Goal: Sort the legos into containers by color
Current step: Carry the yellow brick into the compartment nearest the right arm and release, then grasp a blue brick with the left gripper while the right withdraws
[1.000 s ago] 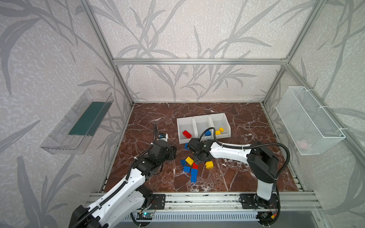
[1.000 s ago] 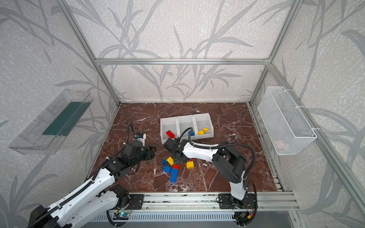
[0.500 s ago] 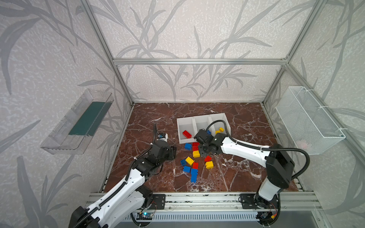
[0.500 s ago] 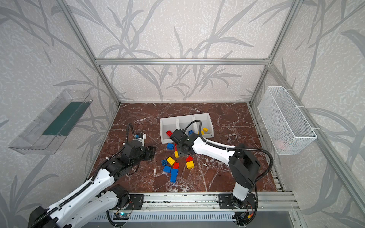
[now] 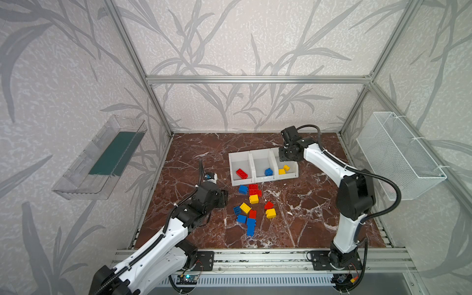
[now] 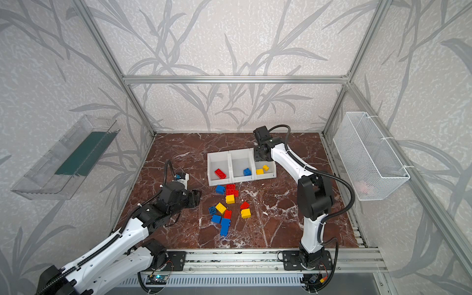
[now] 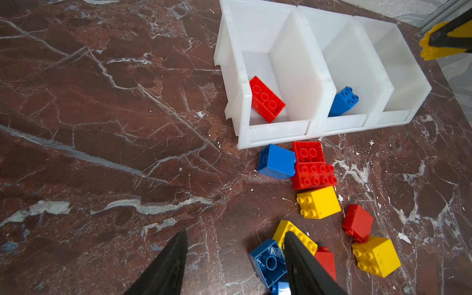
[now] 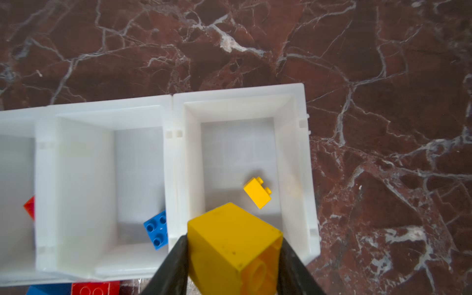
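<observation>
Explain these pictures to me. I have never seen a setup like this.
This is a two-armed robot sorting toy bricks by colour. The two wide pictures are top views from one camera head looking down at the whole marble table; the two close-ups come from cameras on the arms' wrists. Three white bins stand side by side and hold, in order, a red brick, a blue brick and two yellow bricks. In front of them lie loose bricks. The right hand grips a third yellow brick above the yellow bin. The left hand is open and empty, near the loose bricks.
</observation>
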Action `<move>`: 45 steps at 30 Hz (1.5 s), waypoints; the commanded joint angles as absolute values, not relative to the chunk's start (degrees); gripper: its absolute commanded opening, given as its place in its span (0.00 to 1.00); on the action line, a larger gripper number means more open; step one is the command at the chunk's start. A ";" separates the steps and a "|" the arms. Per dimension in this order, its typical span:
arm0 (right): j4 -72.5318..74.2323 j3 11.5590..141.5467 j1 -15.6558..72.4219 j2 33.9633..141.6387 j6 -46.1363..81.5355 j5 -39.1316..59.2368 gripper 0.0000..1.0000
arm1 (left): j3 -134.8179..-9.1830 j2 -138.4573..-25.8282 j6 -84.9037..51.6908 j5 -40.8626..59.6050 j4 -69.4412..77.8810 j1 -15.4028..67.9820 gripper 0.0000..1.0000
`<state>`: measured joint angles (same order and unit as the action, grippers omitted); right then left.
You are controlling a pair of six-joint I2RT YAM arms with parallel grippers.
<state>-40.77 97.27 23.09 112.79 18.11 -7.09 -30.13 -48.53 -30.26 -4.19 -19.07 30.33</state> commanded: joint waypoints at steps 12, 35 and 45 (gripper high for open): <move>-45.49 103.27 22.68 116.66 16.50 -4.09 0.70 | -30.28 -50.87 -31.29 -4.51 -19.42 30.28 0.63; -39.81 68.52 29.46 85.98 19.13 -0.84 0.70 | -33.73 -59.00 -31.95 0.54 -19.74 33.90 0.62; -37.31 55.66 30.47 76.01 24.79 0.35 0.70 | -33.75 -64.25 -35.19 -0.23 -18.61 42.48 0.63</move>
<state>-38.65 56.99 30.09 78.98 22.50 -0.30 -32.60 -62.85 -33.04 0.40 -19.40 41.71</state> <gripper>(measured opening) 0.700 0.632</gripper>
